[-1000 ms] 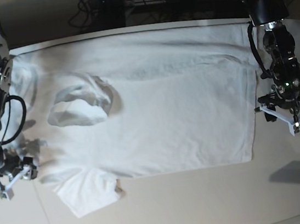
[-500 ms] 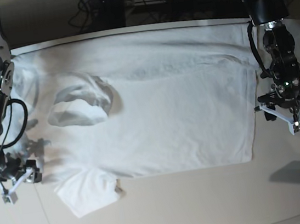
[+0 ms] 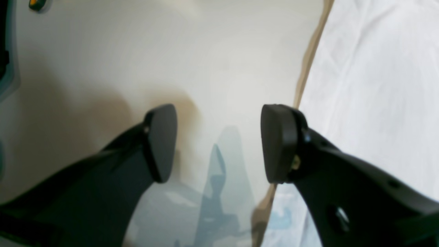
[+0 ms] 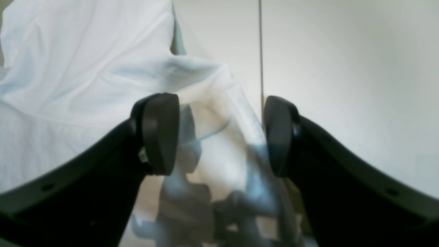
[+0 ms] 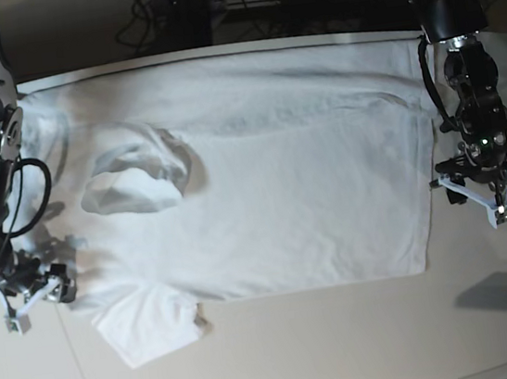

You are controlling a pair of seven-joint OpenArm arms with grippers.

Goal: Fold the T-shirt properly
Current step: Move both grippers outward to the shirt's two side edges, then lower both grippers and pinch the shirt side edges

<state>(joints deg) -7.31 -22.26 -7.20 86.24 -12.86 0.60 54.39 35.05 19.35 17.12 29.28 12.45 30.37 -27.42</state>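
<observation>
Both pincers hang released over the worktop point(image 5: 349, 345), the left pincer point(image 3: 219, 140) just off the T-shirt point(image 5: 263, 188) hem, the right pincer point(image 4: 221, 133) straddling a sleeve edge, likely lining up opposite-end grabs.

Support surface: smooth off-white tabletop point(image 5: 348, 336), thin seam running near-to-far at left. T-shirt point(image 5: 289, 175) lies directly on it, spread flat w/ hem at right, far sleeve bunched at left-centre, one sleeve point(image 5: 148, 323) flat at near left. Far edge of shirt approx. aligned w/ far table edge.
</observation>
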